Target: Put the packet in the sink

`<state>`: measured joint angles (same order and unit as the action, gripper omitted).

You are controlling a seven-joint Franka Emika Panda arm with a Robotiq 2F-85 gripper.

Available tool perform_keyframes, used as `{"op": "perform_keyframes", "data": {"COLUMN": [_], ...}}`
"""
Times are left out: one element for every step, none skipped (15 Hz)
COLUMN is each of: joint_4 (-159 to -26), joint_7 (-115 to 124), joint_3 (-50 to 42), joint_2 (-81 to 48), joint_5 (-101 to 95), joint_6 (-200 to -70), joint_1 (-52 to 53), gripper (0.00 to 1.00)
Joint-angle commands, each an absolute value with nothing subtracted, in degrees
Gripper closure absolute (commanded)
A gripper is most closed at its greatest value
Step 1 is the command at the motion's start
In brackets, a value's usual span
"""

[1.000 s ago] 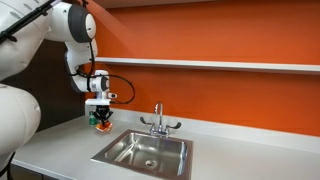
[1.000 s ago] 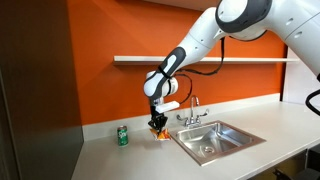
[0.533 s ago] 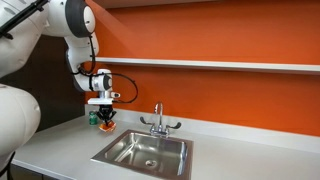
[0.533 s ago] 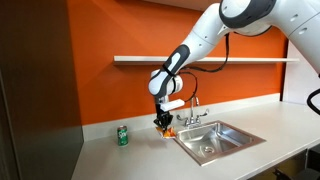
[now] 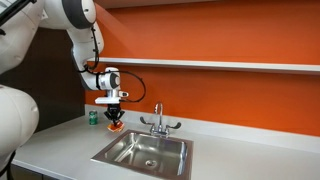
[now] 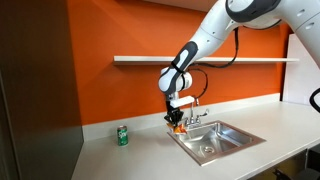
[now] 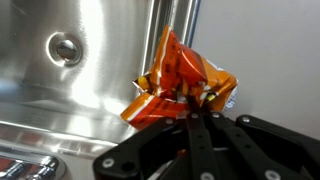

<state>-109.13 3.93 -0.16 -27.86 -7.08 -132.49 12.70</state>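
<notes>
My gripper [image 7: 190, 100] is clamped on the packet [image 7: 175, 80], fingers pinching its lower edge in the wrist view. The packet is crumpled, orange-red, and held clear of the worktop [image 5: 55, 150].

In both exterior views the gripper [image 5: 115, 113] [image 6: 177, 118] points down and the packet [image 5: 115, 124] [image 6: 179, 127] hangs below it, about over the sink [image 5: 125, 150] [image 6: 232, 139] edge nearest the can [image 5: 92, 117] [image 6: 123, 135]. The faucet [image 5: 158, 120] [image 6: 192, 112] stands just beside the gripper.

In the wrist view, the steel basin [image 7: 90, 75] and its drain [image 7: 65, 47] lie behind the packet. The can stands on the worktop [image 6: 130, 160], well apart from the sink.
</notes>
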Motion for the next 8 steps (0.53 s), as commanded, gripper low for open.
{"op": "perform_keyframes", "data": {"joint_4": [-113.5, -114.2, -114.7, -115.4, -116.1, -116.7, -117.4, -118.0], "joint_7": [6.1, 6.1, 6.2, 6.2, 6.1, 6.2, 6.1, 6.0], "joint_3": [-0.6, -1.0, -1.3, -1.7, -2.0, -2.4, -2.7, -3.1], "joint_2": [-23.8, -23.2, -22.8, -22.3, -21.7, -21.3, -20.7, -20.3], "joint_5": [-8.5, -8.4, -8.3, -8.3, -8.1, -8.1, -8.0, -7.9], "joint_6": [-132.8, -133.0, -133.0, -133.2, -133.2, -133.5, -133.5, -133.5], "joint_1": [10.8, 10.2, 9.7, 9.1, 8.3, 7.7, 7.0, 6.3], "gripper": [1.00, 1.00, 1.00, 1.00, 1.00, 1.00, 1.00, 1.00]}}
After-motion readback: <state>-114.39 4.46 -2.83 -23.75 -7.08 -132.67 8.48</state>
